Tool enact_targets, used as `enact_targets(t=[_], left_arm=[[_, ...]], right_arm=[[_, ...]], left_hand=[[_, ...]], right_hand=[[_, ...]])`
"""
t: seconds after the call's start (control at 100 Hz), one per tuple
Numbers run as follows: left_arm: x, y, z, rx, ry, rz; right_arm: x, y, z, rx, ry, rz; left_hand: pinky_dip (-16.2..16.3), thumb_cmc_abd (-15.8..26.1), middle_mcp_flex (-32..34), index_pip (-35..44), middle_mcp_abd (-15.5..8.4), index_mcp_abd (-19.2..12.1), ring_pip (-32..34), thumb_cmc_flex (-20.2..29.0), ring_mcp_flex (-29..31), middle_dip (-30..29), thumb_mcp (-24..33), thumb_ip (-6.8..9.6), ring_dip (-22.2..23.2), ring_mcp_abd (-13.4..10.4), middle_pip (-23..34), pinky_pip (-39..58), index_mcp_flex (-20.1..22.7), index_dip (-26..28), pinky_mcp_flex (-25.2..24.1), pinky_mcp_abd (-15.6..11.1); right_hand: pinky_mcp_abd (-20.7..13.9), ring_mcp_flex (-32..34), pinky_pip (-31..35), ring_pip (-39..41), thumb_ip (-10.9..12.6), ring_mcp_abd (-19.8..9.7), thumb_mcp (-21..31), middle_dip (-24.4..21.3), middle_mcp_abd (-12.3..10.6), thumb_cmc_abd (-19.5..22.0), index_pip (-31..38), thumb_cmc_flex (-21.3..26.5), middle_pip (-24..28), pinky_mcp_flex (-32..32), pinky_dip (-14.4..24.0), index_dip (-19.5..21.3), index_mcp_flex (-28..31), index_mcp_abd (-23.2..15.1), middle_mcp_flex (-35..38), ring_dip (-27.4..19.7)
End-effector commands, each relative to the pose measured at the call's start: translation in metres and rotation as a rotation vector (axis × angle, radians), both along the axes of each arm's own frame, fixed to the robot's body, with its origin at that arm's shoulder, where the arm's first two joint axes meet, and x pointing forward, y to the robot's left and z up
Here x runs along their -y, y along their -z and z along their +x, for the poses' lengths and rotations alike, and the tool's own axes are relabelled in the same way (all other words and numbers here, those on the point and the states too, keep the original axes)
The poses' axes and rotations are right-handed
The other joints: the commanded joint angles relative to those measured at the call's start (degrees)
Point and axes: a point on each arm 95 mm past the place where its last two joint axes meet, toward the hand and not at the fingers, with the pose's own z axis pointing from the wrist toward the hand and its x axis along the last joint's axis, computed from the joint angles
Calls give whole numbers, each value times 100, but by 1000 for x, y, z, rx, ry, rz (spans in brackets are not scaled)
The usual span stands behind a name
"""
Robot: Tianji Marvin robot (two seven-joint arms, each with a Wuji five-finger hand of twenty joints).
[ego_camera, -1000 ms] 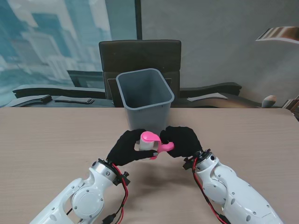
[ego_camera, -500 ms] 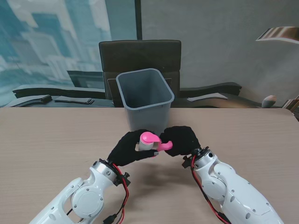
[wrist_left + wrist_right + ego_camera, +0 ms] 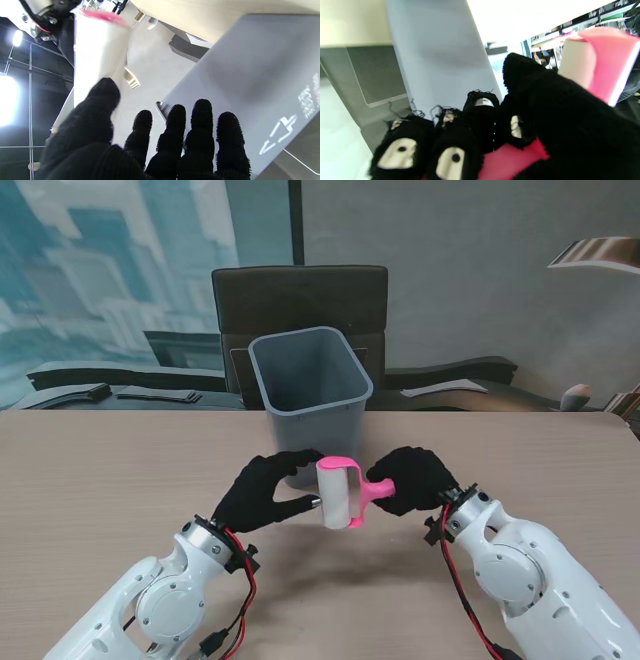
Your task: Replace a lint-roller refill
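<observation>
While the right hand (image 3: 412,480) grips the pink handle (image 3: 375,491), the left hand (image 3: 262,492), fingers spread, touches the roll (image 3: 337,494). Fitting step, I'd judge. Next: leave it on and move the roller away to the right.

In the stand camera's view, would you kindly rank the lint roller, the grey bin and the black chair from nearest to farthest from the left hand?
From the left hand:
1. Lint roller, just to its right, held by the right hand.
2. Grey bin, farther from me, standing on the table.
3. Black chair, behind the bin, beyond the table's far edge.
</observation>
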Motion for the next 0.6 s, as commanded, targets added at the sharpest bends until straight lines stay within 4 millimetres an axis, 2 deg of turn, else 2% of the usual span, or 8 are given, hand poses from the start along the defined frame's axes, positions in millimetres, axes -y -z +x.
enact_targets(t=[0.0, 0.08, 0.12, 0.23, 0.39, 0.59], left_arm=[[-9, 5, 2, 4, -5, 32], [-16, 6, 3, 26, -3, 56], [-18, 6, 4, 30, -2, 64], [-23, 8, 5, 36, -1, 80], [-25, 10, 6, 36, -11, 83], [-26, 10, 6, 42, -16, 85]], right_arm=[[7, 4, -3, -54, 17, -52], [12, 10, -2, -189, 21, -104], [13, 14, 0, -255, 18, -122], [16, 26, 4, -441, 1, -225], [14, 42, 11, -585, -13, -347], [12, 59, 19, -683, -14, -462]], left_hand=[[-39, 211, -184, 7, -27, -105, -149, 75, -179, -147, 178, 131, -59, -137, -35, -96, 169, 13, -76, -116], [-37, 194, -103, 108, -60, -106, -183, 44, -158, -141, 207, 121, -78, -155, -19, -105, 298, 83, -72, -118], [-35, 185, -18, 176, -93, -88, -206, 26, -131, -132, 226, 117, -95, -167, 7, -107, 391, 124, -70, -119], [-36, 159, 171, 280, -134, -77, -264, -11, -16, -111, 289, 105, -153, -176, 51, -127, 495, 207, -16, -134], [-36, 167, 238, 307, -146, -60, -254, -13, 31, -101, 315, 100, -163, -177, 64, -142, 550, 222, 16, -132], [-23, 186, 287, 354, -137, -53, -167, -8, 70, -69, 341, 99, -123, -162, 111, -143, 589, 248, 59, -114]], right_hand=[[-464, -258, 1208, 1000, 137, -1493, 469, 497, 727, -120, 738, 85, 1264, 227, 321, 188, 499, -226, 1125, 662], [-424, -258, 1220, 1005, 76, -1446, 500, 492, 746, -135, 725, 80, 1268, 225, 321, 196, 507, -200, 1124, 675], [-337, -259, 1234, 1016, -41, -1392, 551, 483, 786, -158, 701, 99, 1261, 222, 314, 224, 513, -143, 1123, 689], [-274, -259, 1220, 1025, -84, -1313, 516, 477, 824, -94, 678, 90, 1235, 213, 297, 245, 473, -70, 1118, 679], [-241, -258, 1217, 1025, -91, -1290, 484, 483, 835, -24, 656, 65, 1209, 211, 284, 282, 421, -28, 1112, 658], [-215, -260, 1213, 1031, -70, -1287, 461, 497, 838, 27, 637, 51, 1196, 211, 266, 320, 396, -9, 1115, 642]])
